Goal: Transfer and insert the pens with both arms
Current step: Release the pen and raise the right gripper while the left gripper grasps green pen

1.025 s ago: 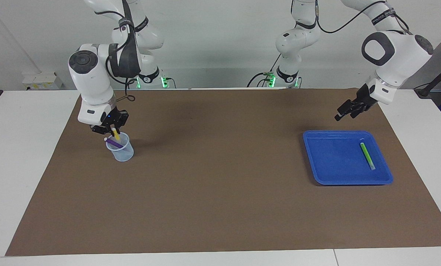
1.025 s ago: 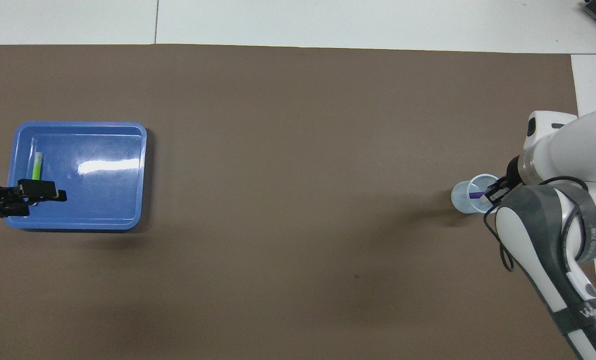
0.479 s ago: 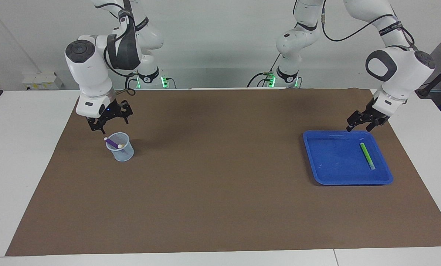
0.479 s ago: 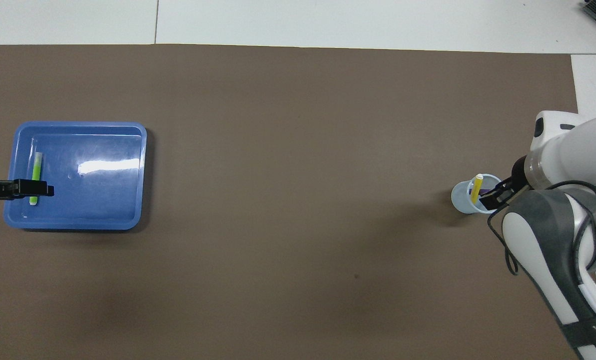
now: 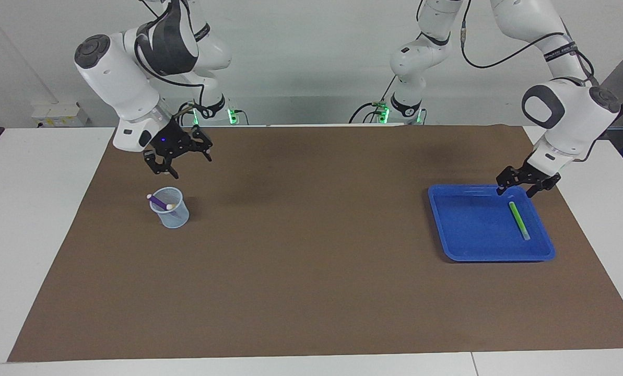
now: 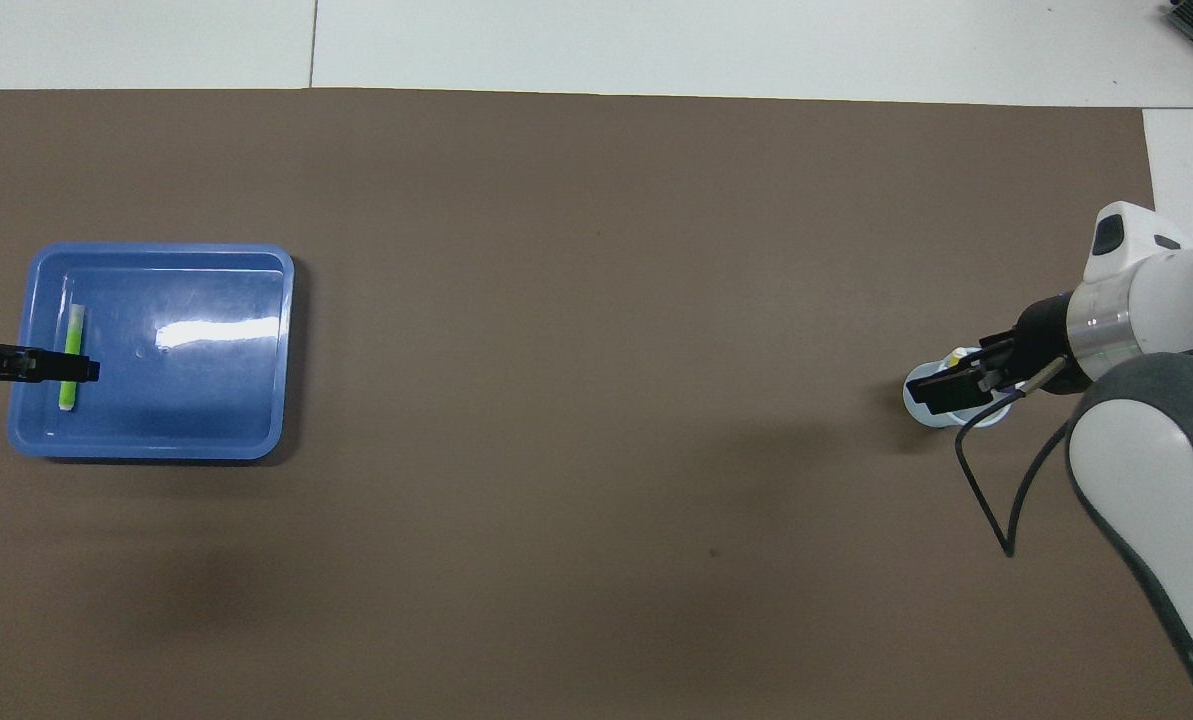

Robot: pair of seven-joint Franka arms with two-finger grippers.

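Green pen left in tray, purple and yellow in cup, both grippers empty

Green pen (image 5: pixel 518 220) lies flat in blue tray (image 5: pixel 468 250) at the left arm's end of the brown mat (image 5: pixel 311 292); purple pen (image 5: pixel 158 200) leans in clear cup (image 5: pixel 171 215) at the right arm's end, yellow pen (image 6: pixel 955 357) barely visible there. Left gripper (image 5: pixel 517 191) spread, low over the tray, above the green pen's middle. Right gripper (image 5: pixel 188 164) spread, raised above the cup, holding nothing
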